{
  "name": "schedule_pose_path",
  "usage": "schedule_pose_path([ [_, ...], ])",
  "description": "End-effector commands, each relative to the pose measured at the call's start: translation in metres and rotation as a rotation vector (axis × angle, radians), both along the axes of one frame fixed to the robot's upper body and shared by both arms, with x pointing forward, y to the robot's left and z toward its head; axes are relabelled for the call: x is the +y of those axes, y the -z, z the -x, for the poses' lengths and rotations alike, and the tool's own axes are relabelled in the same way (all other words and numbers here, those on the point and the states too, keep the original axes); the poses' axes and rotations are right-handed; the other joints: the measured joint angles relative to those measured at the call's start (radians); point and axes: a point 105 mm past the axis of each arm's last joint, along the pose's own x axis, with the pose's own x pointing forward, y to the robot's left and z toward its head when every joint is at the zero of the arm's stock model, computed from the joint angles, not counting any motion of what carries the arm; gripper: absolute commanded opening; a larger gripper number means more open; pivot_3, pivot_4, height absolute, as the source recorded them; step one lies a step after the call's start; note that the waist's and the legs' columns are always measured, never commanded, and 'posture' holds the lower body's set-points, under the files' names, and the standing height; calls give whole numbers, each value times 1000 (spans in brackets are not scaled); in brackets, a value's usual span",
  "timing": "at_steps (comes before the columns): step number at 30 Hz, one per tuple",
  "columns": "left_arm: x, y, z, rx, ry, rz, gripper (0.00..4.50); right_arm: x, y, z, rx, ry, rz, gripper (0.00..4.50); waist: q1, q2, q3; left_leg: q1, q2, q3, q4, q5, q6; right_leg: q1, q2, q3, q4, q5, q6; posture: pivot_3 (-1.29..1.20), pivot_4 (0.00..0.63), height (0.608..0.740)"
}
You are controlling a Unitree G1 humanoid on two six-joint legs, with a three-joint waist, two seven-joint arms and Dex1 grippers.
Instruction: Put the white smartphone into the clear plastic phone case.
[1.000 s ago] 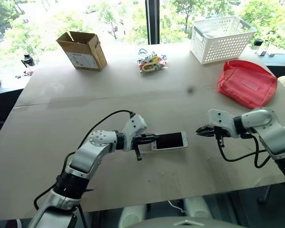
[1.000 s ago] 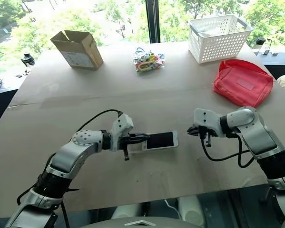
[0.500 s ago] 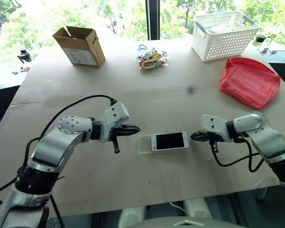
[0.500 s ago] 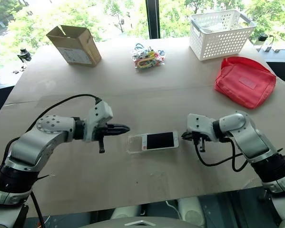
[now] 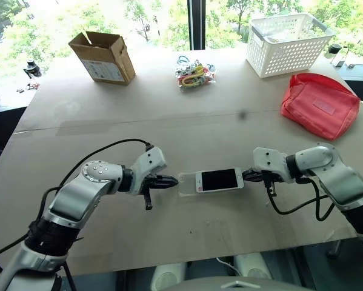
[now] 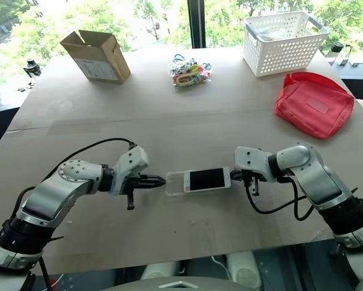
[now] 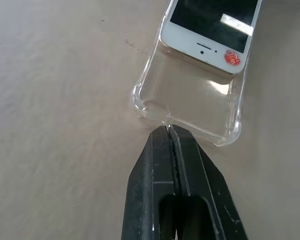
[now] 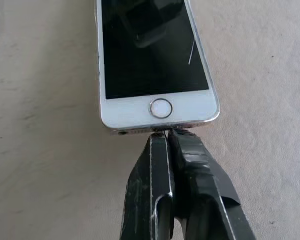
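Observation:
The white smartphone (image 5: pixel 219 180) lies screen up on the table, black screen and white bezels, partly inside the clear plastic phone case (image 5: pixel 186 184). The case's empty end (image 7: pixel 190 100) sticks out past the phone's top (image 7: pixel 210 30) toward my left arm. My left gripper (image 5: pixel 175 180) is shut, its tips (image 7: pixel 170 128) against the case's end edge. My right gripper (image 5: pixel 246 176) is also shut, its tips (image 8: pixel 162 132) touching the phone's home-button end (image 8: pixel 160 107). Neither gripper holds anything.
At the back of the table stand a cardboard box (image 5: pixel 102 57), a bundle of coloured cords (image 5: pixel 194 76) and a white basket (image 5: pixel 288 36). A red pouch (image 5: pixel 319 104) lies at the right. The table's front edge runs close behind both arms.
My left gripper drew back off the phone's end, then came in again to the case's edge. My right gripper closed the gap to the phone's other end.

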Motion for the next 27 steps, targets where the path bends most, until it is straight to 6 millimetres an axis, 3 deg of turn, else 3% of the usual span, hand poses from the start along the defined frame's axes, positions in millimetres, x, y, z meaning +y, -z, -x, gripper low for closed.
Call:
schedule_pose_path([
  [1, -16, -6, -2, -22, 43, 42, 0, 6, -12, 2, -44, -29, -4, 85, 0, 0, 0, 0, 0, 0, 0, 0, 0, 0, 0, 0, 0, 0, 0, 0, 150, 740],
  [10, -56, -13, -19, -96, 65, 147, 0, -1, -6, -3, -71, -11, 75, 85, 4, 0, 0, 0, -1, 0, 1, 0, 0, 0, 0, -1, 0, 0, 0, 0, 150, 740],
  [18, -77, -11, -19, -90, 101, 192, 0, -1, -5, -7, -96, -10, 127, 85, -1, -1, 0, 0, -1, 0, 1, 0, 0, 0, 0, 0, 1, 0, 0, 0, 150, 740],
  [23, -72, -15, -23, -113, 75, 199, 0, -2, -4, -6, -86, -3, 136, 85, -1, -1, 0, 0, -1, -1, 2, 0, 0, 0, 0, 0, 1, 0, 0, 0, 150, 740],
  [27, -54, -25, -26, -159, 54, 157, 0, -11, -5, -6, -83, 19, 157, 85, -1, -1, 0, 0, -1, -1, 2, 0, 0, 0, 0, 0, 1, 0, 0, 0, 150, 740],
])
